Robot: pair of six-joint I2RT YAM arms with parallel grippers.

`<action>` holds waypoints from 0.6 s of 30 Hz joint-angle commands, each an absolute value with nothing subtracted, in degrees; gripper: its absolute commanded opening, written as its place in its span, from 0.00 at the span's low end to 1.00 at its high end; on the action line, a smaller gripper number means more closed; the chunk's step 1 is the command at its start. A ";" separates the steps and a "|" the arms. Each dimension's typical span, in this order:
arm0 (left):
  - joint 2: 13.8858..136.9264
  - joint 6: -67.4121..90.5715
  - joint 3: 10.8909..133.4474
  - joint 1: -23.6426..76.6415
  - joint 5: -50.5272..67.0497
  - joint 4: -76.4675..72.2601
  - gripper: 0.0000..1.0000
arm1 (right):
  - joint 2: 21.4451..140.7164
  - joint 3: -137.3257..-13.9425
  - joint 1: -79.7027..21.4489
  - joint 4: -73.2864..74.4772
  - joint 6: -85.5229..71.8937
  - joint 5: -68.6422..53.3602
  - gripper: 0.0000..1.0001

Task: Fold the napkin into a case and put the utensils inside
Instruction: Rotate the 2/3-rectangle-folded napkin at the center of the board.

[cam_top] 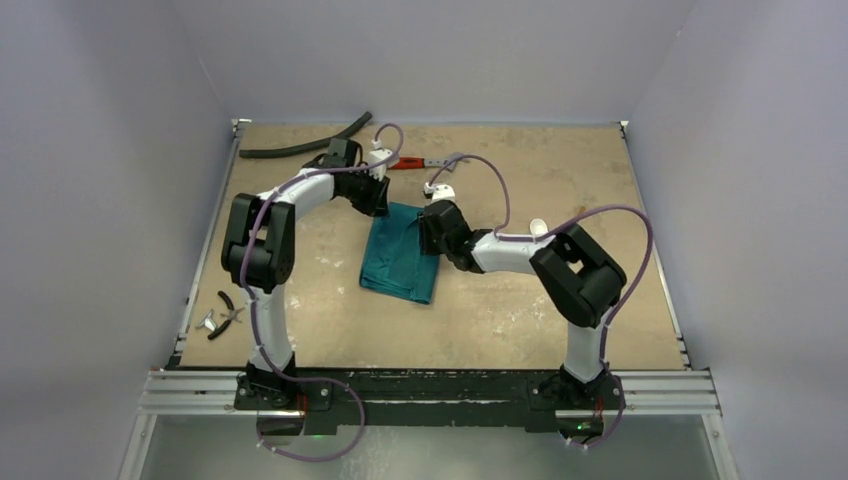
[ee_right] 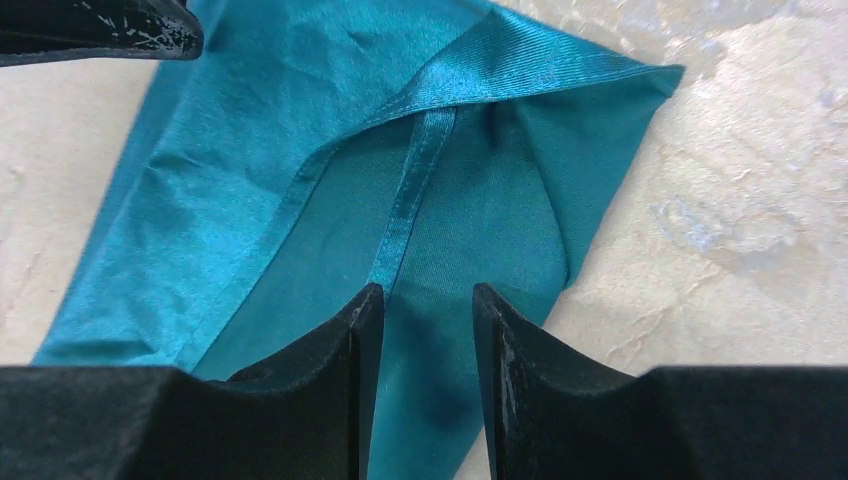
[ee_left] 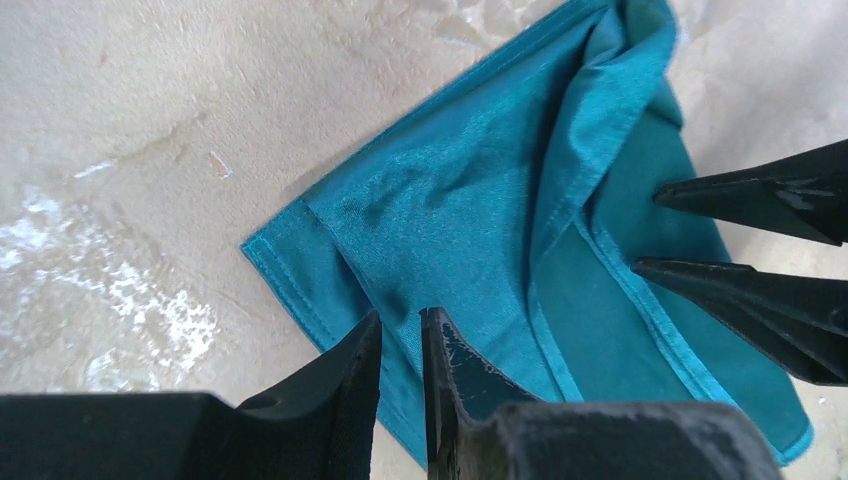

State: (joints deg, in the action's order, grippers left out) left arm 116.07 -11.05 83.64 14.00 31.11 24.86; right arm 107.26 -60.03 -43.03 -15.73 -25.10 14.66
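Over the far left corner of the napkin (cam_top: 400, 262), the left gripper (ee_left: 400, 322) hangs with its jaws a narrow slit apart. Teal cloth shows through the slit, nothing pinched. At the napkin's far right edge sits the right gripper (ee_right: 428, 300), jaws a good deal wider, straddling a shiny hem band and gripping nothing either.

The napkin lies mid-desk (cam_top: 560, 320), already doubled into a rough oblong. It's no pocket yet: one flap is thrown loosely across, with a puffed ridge along it and hems crossing at an angle.

So this looks like the folding step, and tidiness is what counts. My call is that each set of jaws should take only the top layer, right on the hem where the fabric is stiffest. They should bite at matching spots so the flap travels square. Grab two layers and the pouch gets dragged shut. Keeping the cloth low and taut between the arms should flatten that ridge, and a mouth needs to be left open.

A small white piece beyond the napkin's right side, past the right forearm, is probably the spoon (cam_top: 538, 226). The wooden utensil I can't find. The red-handled wrench (cam_top: 412, 162) lies beyond the napkin's far edge, and the pliers (cam_top: 228, 312) lie well off to its left.
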 commanded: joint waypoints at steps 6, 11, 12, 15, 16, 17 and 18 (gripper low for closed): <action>119.20 -10.99 85.16 14.35 32.88 20.52 0.19 | 110.59 -65.74 -43.33 -13.92 -26.05 18.45 0.41; 119.11 -12.11 83.91 14.57 31.82 19.60 0.18 | 111.59 -67.15 -43.33 -13.70 -25.86 17.45 0.42; 119.29 -12.43 83.79 14.59 31.25 19.58 0.17 | 111.80 -67.41 -43.33 -13.40 -25.96 17.60 0.42; 119.82 -13.96 83.14 14.59 29.27 19.71 0.15 | 112.53 -68.06 -43.34 -12.48 -26.06 18.02 0.42; 119.88 -14.36 82.92 14.61 28.65 19.78 0.15 | 112.77 -68.11 -43.33 -12.38 -26.09 17.95 0.41; 119.91 -14.85 82.77 14.60 28.19 19.93 0.14 | 112.98 -68.24 -43.37 -12.35 -25.98 17.87 0.41; 119.96 -15.17 82.53 14.59 27.79 20.01 0.14 | 113.21 -68.39 -43.36 -12.27 -26.08 17.80 0.40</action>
State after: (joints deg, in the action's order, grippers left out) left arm 119.72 -12.49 83.50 14.37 29.85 21.47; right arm 112.18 -66.11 -43.29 -13.54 -25.50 16.05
